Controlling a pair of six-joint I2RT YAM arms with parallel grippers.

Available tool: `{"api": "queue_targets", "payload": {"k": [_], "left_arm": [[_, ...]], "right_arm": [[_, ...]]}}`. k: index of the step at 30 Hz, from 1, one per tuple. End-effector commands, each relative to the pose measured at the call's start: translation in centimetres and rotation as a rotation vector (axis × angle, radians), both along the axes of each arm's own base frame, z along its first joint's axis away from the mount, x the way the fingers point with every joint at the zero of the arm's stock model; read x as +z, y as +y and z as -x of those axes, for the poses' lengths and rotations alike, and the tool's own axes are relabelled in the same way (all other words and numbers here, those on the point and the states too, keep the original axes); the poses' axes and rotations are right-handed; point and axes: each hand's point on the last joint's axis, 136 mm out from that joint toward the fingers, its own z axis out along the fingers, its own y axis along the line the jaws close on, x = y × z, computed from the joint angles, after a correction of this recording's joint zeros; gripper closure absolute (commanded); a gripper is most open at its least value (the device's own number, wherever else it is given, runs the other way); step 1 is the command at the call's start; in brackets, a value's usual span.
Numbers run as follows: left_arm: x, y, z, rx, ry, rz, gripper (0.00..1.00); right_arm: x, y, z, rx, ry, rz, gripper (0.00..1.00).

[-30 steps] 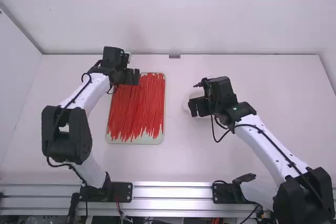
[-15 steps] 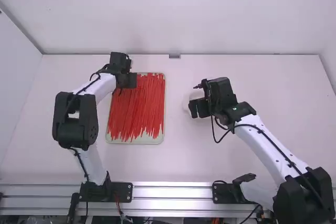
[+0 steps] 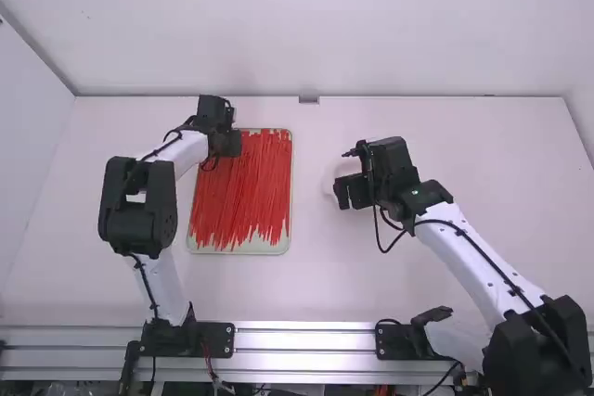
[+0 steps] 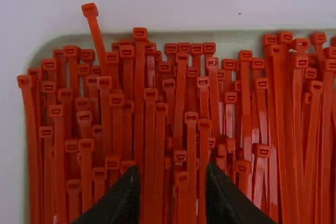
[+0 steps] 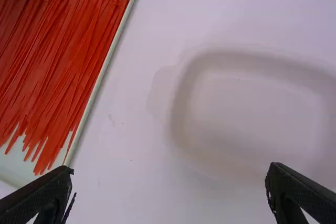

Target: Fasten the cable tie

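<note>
**One Tie to Be Singled Out of Many**

Beginning at the left: look to the left pincer (image 3: 223, 141), set low over the far end of the tray (image 3: 239, 249), fingers partly closed on a few of the red cable ties (image 4: 173, 103) and perhaps gripping them. Placed there, by the look of it, because the square heads all lie at that end, and a head gives a firmer thing to nip than a thin tail. Packed side by side and overlapping, with heads at staggered heights, so hard to part cleanly; likely to bring up two or three together. Worth noting the stray tie (image 4: 93, 24) poking out past the tray's rim onto the counter (image 3: 445, 136), loose from its neighbours and perhaps the easier pick.

Moving right, just beside the tray: a shallow white dish (image 5: 247, 108) on the counter, holding nothing. Probably meant for finished loops, though that is only a guess.

Over the dish, the right pincer (image 3: 345, 190), spread wide and holding nothing. Held near the middle, presumably to take the tail once a tie comes up, since threading calls for both. Nothing lifted yet, nothing fastened.
</note>
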Motion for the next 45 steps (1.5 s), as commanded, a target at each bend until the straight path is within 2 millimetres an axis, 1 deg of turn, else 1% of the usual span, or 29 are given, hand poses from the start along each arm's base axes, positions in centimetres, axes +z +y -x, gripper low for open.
{"api": "queue_targets", "payload": {"k": [1,8,13,18,28,41,45], "left_arm": [[0.1,0.0,-0.5,-0.001,-0.007,-0.007,0.67],[0.0,-0.3,-0.3,-0.007,0.002,-0.007,0.67],[-0.2,-0.3,-0.2,-0.008,0.003,-0.005,0.67],[-0.9,-0.3,0.1,-0.009,-0.001,-0.006,0.66],[-2.1,-0.4,0.7,-0.035,-0.006,-0.014,0.67],[-2.1,-0.5,0.7,-0.036,-0.009,-0.012,0.68],[-2.1,-0.5,0.7,-0.036,-0.009,-0.012,0.68]], "right_arm": [[1.3,0.4,-0.8,0.002,-0.028,-0.011,0.02],[1.3,0.4,-0.8,0.002,-0.028,-0.011,0.02],[0.8,0.3,-0.6,0.002,-0.02,-0.008,0.01],[0.2,0.3,-0.4,0.002,-0.014,-0.006,0.02],[0.4,0.3,-0.6,0.002,-0.028,-0.011,0.02],[0.4,0.4,-0.6,0.003,-0.029,-0.012,0.02],[0.4,0.7,-0.5,0.014,-0.029,-0.012,0.02]]}}
